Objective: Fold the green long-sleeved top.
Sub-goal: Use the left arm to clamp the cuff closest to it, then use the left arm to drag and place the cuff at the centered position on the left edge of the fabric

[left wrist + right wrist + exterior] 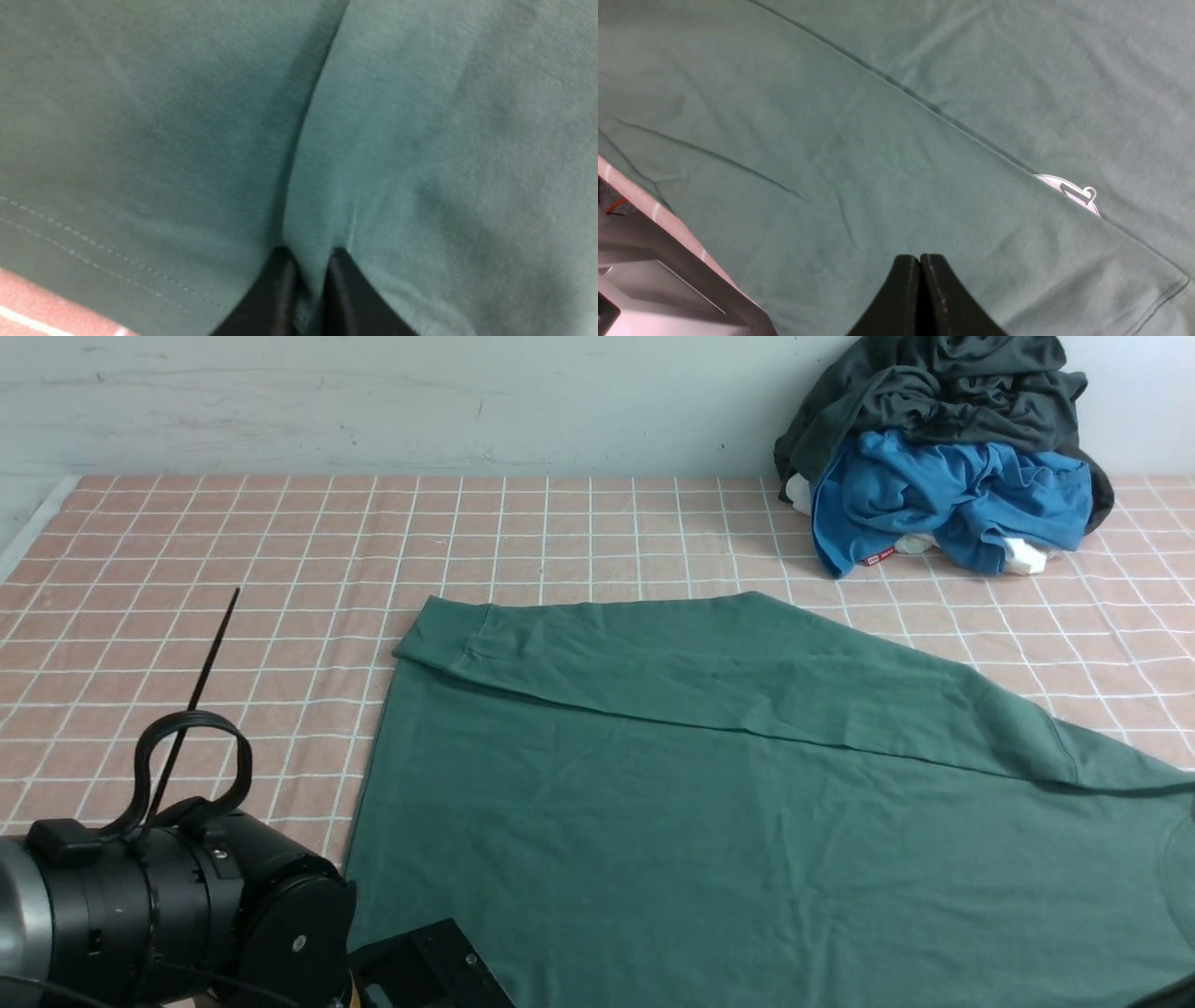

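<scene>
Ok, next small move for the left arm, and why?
Probably lift the left jaws slightly: they are pinched on a ridge of the green top near its stitched edge, with the far sleeve already folded over the body, while the right jaws are shut over the cloth.

Scuffed, pale wall [420, 406] behind.

The surface [280, 560] is covered with pink cloth, which has a grid of thin white lines. Directly on it, the green long-sleeved top [597, 821] is lying spread, with its far part folded over. Near the far edge, beside the wall, there is a loose pile: a dark charcoal-grey garment [962, 401] is on top of a bright blue garment [952, 495], and some white pieces [1025, 556] are showing below.
</scene>
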